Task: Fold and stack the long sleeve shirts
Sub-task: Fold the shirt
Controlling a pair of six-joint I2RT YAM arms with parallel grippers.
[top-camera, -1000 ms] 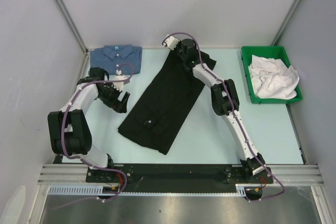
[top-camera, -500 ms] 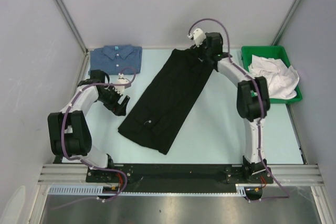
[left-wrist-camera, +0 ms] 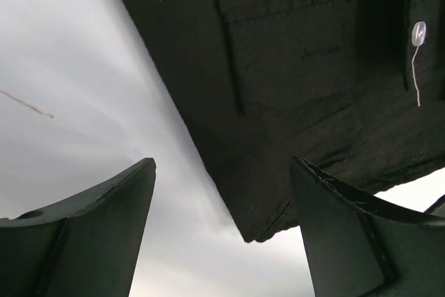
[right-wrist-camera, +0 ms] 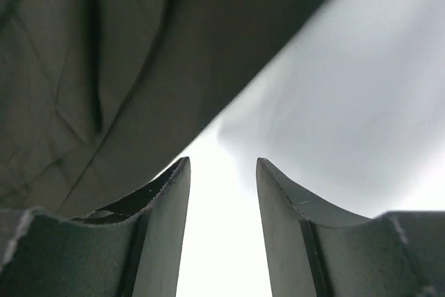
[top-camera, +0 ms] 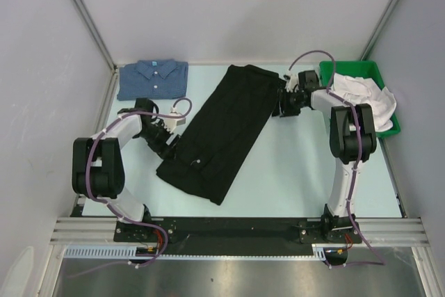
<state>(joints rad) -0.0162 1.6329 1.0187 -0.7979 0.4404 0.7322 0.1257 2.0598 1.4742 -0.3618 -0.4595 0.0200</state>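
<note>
The black shirt (top-camera: 222, 130) lies folded into a long strip, slanting from back right to front left on the table. The blue shirt (top-camera: 153, 78) lies folded at the back left. My left gripper (top-camera: 171, 145) is open and empty, low at the strip's left edge; in the left wrist view (left-wrist-camera: 221, 172) a corner of the black shirt (left-wrist-camera: 292, 88) with a pale button (left-wrist-camera: 418, 31) lies between its fingers (left-wrist-camera: 104, 220). My right gripper (top-camera: 281, 105) is open and empty at the strip's right edge; the right wrist view (right-wrist-camera: 222, 172) shows the black cloth (right-wrist-camera: 125, 67) just past its left finger.
A green bin (top-camera: 327, 74) at the back right holds crumpled white cloth (top-camera: 358, 102). Grey walls close the cell at the left, back and right. A metal rail (top-camera: 236, 227) runs along the near edge.
My right arm swung from the strip's far end rightward and down to its right edge. My left gripper moved right, up to the strip's left edge. The strip's far end now lies flat.
</note>
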